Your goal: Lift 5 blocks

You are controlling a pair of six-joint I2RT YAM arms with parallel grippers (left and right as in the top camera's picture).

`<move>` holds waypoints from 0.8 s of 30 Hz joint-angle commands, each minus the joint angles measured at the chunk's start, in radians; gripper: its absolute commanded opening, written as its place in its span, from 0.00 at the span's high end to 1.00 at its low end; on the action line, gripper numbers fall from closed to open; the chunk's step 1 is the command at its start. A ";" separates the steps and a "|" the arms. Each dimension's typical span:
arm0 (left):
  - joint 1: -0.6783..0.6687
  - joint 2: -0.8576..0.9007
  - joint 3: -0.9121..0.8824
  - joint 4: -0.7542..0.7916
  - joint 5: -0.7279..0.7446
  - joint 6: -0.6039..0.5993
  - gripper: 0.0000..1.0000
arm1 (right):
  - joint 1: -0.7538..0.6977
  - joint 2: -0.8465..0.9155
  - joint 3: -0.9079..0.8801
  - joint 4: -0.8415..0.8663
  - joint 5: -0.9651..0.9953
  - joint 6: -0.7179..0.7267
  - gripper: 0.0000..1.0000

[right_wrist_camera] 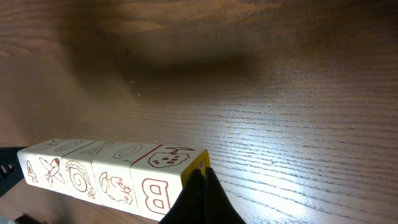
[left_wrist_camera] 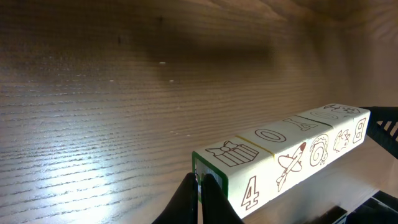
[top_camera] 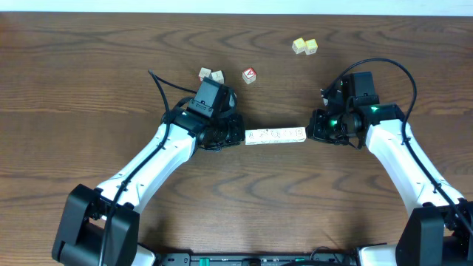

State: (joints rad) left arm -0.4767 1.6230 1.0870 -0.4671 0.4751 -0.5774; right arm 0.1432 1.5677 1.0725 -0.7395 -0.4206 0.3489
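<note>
Pressing the left end of the blocks (top_camera: 275, 135), the left gripper (top_camera: 240, 136) is clenched empty. The five blocks form one row between the grippers, seemingly raised off the table (top_camera: 89, 89), though that is hard to judge. The right gripper (top_camera: 313, 133), likewise clenched empty, presses their right end.

- A dark, wood-grained table (top_camera: 89, 59) is seen across the whole view.
- Two pale yellow cubes (top_camera: 304, 46) are set touching near its far edge.
- A red-and-white-topped cube (top_camera: 250, 74) is placed alone.
- Two light cubes (top_camera: 211, 74) are laid side by side to its left.
</note>
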 commanded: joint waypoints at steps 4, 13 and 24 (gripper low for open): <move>-0.035 -0.024 0.055 0.039 0.172 -0.012 0.93 | 0.042 -0.025 0.027 0.006 -0.295 0.018 0.99; -0.028 -0.024 0.067 0.042 0.172 -0.016 0.93 | 0.042 -0.025 0.027 0.004 -0.296 0.021 0.99; -0.028 -0.024 0.068 0.066 0.172 -0.050 0.93 | 0.042 -0.026 0.027 0.000 -0.333 0.029 0.99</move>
State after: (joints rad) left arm -0.4656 1.6230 1.0882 -0.4442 0.4744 -0.6037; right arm 0.1432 1.5677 1.0725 -0.7444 -0.4271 0.3569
